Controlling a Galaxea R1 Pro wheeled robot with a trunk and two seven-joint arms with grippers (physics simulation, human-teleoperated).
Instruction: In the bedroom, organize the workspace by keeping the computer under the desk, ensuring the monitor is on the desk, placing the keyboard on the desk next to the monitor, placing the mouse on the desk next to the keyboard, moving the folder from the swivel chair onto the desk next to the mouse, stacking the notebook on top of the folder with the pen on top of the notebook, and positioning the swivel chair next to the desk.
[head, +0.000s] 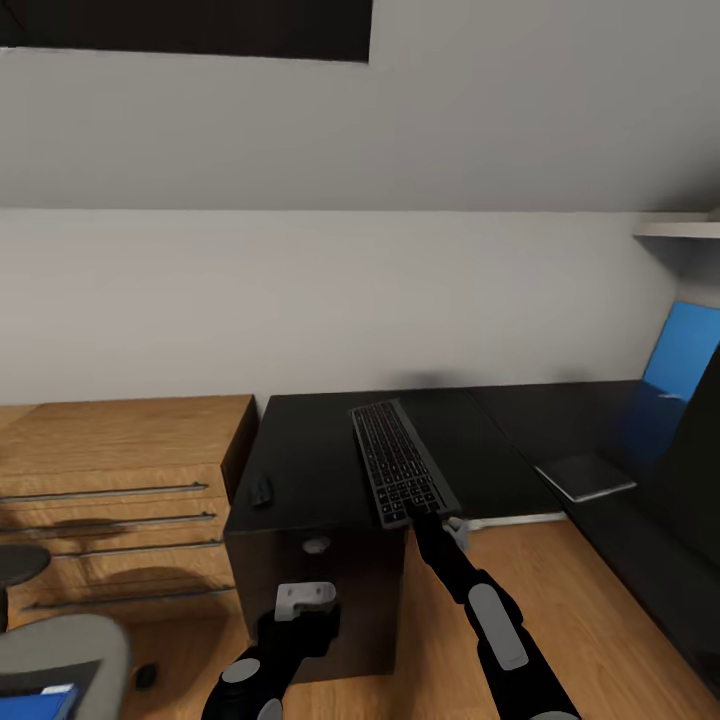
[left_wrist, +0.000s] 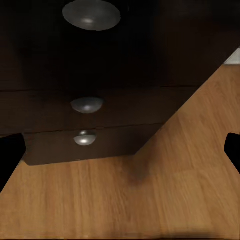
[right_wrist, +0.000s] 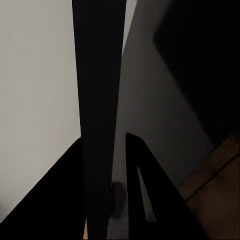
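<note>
Your right pincer (head: 428, 517) clamps the near end of the flat grey keyboard (head: 400, 461) above the black surface (head: 310, 460), while your left pincer (left_wrist: 120, 150) hangs wide open by the drawers.

Nothing can be read anywhere here. The keyboard (head: 402, 462) above the black table (head: 310, 470) shows rows of keys, but their legends are too small and blurred to make out — no letters, no brand. The blue monitor (head: 683, 362) screen carries no legible text or numbers either.
</note>
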